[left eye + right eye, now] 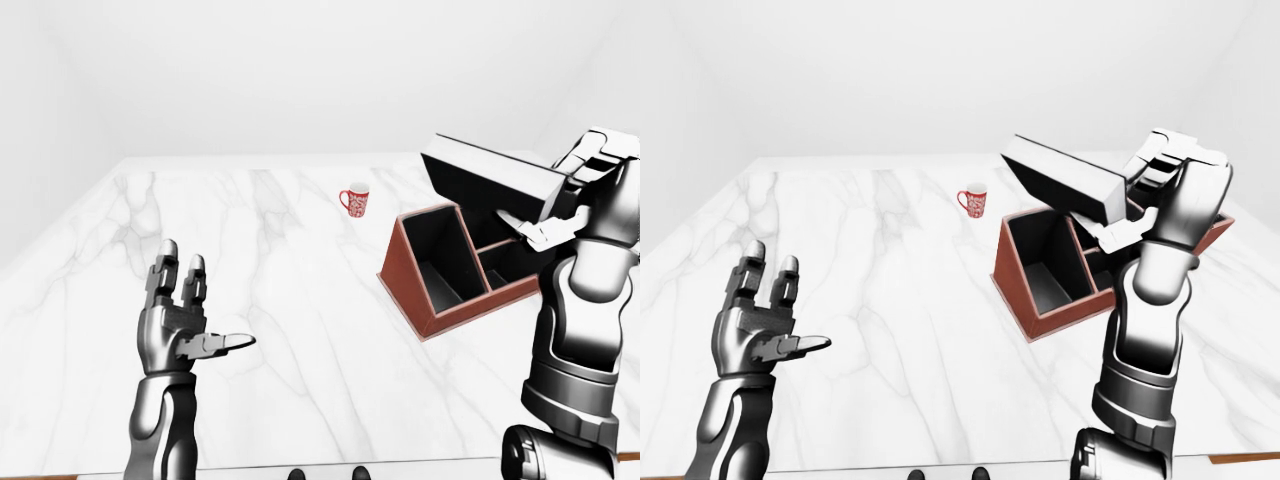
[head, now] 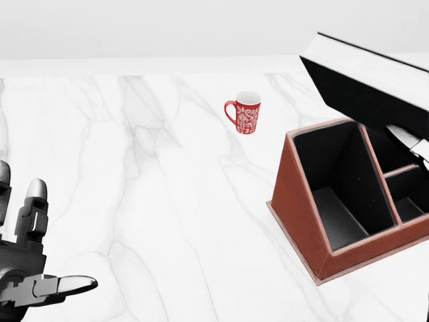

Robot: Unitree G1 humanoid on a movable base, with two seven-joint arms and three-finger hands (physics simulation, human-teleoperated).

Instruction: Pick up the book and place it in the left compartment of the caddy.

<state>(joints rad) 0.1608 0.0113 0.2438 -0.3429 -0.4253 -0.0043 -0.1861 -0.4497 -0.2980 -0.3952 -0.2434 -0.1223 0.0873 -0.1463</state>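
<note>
My right hand (image 1: pixel 552 195) is shut on the book (image 1: pixel 485 172), a black book with white page edges. It holds the book tilted in the air just above the caddy (image 2: pixel 295 196). The caddy is red-brown with a black inside and lies at the right of the table. Its large left compartment (image 2: pixel 343 191) is open and holds nothing; smaller compartments sit to its right, partly hidden by the book. My left hand (image 1: pixel 205 300) is open and empty, raised over the table at the lower left, far from the caddy.
A red patterned mug (image 2: pixel 247 113) stands on the white marble table (image 2: pixel 167 174), up and to the left of the caddy. The table's near edge runs along the bottom of the eye views.
</note>
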